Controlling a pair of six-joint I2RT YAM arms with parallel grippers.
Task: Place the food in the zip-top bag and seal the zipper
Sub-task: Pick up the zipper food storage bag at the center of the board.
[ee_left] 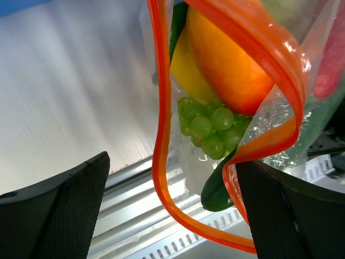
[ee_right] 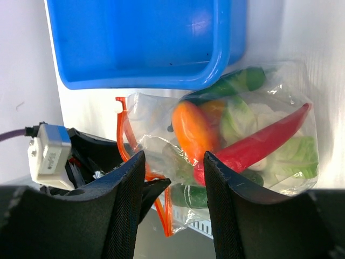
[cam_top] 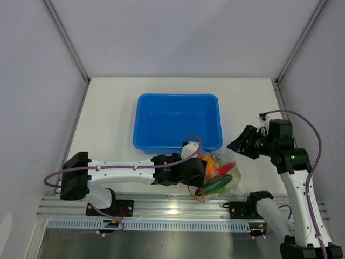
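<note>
The clear zip-top bag (cam_top: 225,178) lies in front of the blue tub, holding the food: red chili (cam_top: 227,167), dark cucumber (cam_top: 218,185) and orange fruit (cam_top: 210,168). My left gripper (cam_top: 200,171) is open at the bag's left end. In the left wrist view the orange zipper (ee_left: 159,135) loops loose and unsealed between its wide-apart fingers (ee_left: 59,208), with an orange fruit (ee_left: 226,65), grapes (ee_left: 210,127) and the cucumber tip (ee_left: 215,191) behind. My right gripper (cam_top: 234,144) is open and empty above the bag (ee_right: 151,116), over the chili (ee_right: 259,143).
The blue tub (cam_top: 178,97) stands just behind the bag, its near wall touching it (ee_right: 161,83). An aluminium rail (cam_top: 172,208) runs along the table's near edge, under the bag's mouth. White enclosure walls close both sides.
</note>
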